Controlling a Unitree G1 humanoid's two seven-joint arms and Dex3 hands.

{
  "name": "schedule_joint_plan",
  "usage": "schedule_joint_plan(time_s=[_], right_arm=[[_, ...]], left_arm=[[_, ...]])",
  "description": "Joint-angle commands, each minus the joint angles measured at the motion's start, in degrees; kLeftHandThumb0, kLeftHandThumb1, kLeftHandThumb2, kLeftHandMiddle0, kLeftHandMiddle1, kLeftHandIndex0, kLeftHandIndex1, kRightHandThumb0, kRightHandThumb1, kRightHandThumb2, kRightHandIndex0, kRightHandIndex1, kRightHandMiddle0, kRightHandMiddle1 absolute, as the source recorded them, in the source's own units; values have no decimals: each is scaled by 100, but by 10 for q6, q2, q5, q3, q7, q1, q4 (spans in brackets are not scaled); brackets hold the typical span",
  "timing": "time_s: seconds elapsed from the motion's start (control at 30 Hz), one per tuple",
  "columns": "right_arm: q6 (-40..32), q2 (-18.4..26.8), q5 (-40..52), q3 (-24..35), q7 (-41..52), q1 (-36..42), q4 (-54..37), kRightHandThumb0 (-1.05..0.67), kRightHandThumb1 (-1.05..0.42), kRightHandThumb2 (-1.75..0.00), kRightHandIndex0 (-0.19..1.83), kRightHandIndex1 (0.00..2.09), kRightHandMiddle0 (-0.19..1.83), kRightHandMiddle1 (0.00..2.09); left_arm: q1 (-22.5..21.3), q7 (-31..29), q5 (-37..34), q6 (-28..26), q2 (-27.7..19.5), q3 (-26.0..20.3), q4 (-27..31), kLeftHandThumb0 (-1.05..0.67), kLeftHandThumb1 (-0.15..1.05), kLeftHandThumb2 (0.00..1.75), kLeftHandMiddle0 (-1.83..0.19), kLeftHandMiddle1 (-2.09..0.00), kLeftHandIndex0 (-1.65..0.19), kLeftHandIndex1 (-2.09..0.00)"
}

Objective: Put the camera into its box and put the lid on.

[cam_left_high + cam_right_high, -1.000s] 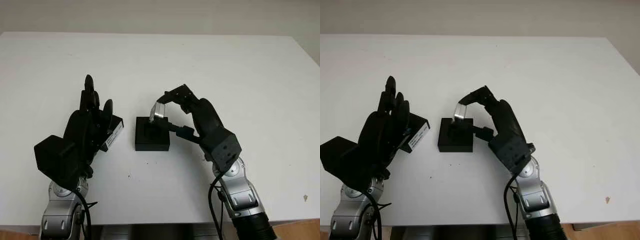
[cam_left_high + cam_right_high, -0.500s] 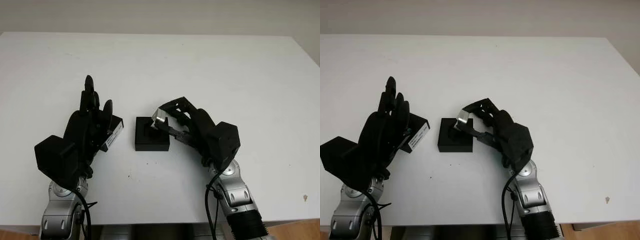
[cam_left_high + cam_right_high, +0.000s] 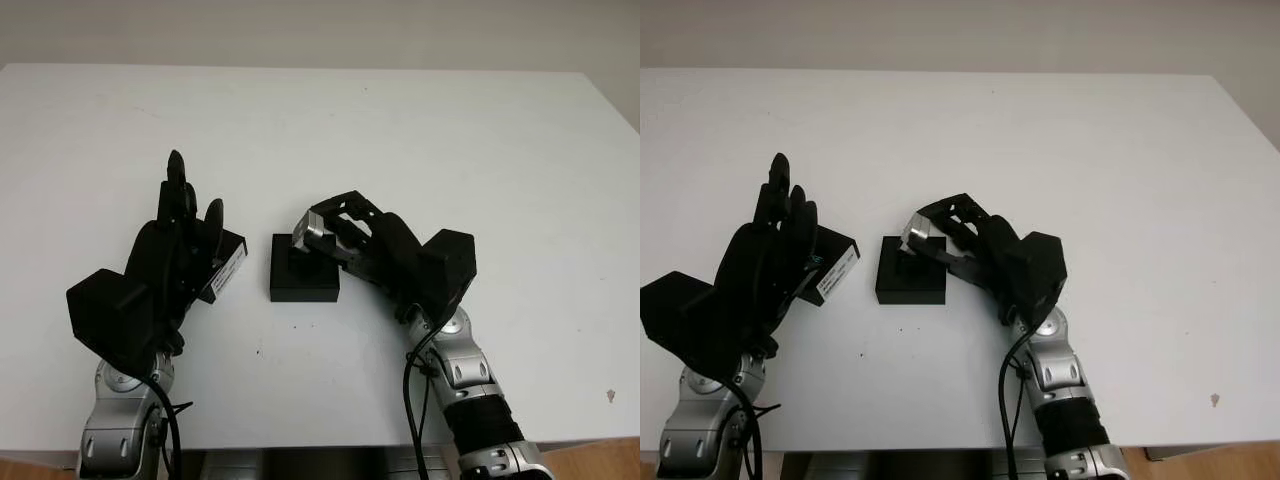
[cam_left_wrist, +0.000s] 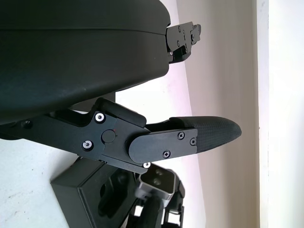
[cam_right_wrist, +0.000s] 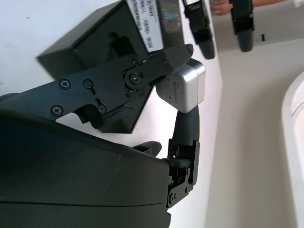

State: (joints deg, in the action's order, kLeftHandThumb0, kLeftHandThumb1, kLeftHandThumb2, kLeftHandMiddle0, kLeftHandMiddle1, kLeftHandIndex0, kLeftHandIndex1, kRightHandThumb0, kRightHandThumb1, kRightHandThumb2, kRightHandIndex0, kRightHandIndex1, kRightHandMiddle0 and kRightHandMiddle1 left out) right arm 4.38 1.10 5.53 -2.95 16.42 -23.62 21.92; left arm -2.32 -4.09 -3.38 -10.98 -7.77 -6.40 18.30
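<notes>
The right hand (image 3: 345, 240) pinches a small silver camera (image 3: 317, 229) between its fingertips, holding it just above the far middle part of the open black box (image 3: 304, 272). The fingers (image 5: 142, 76) curl around the silver block from 2 sides, and the camera sits tilted, with its lower edge close to the box's recess; whether it touches the box cannot be told. The box stands on the white table (image 3: 450, 150) near the middle, between the 2 arms, its dark inset facing up.

The left hand (image 3: 185, 245) is raised on the left side of the table with its fingers straight and pointing away from the robot, holding nothing. Just behind and beside it lies the black lid (image 3: 227, 262), a flat piece with a white label along its edge, partly covered by the hand. The lid is near the box's left side but apart from it.
</notes>
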Motion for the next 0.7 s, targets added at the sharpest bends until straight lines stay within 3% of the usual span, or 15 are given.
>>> schedule_joint_plan(time_s=[0.0,0.67], right_arm=[[19,-6,3,0,5,-12,5,-47,-100,-5,27,29,33,156],[85,-1,-57,-31,-18,30,-14,-47,-100,-6,20,37,29,161]], left_arm=[[-3,0,-2,1,-2,-3,3,-73,105,56,19,0,19,0],[3,-1,-1,13,-4,-1,1,-72,105,56,19,0,19,0]])
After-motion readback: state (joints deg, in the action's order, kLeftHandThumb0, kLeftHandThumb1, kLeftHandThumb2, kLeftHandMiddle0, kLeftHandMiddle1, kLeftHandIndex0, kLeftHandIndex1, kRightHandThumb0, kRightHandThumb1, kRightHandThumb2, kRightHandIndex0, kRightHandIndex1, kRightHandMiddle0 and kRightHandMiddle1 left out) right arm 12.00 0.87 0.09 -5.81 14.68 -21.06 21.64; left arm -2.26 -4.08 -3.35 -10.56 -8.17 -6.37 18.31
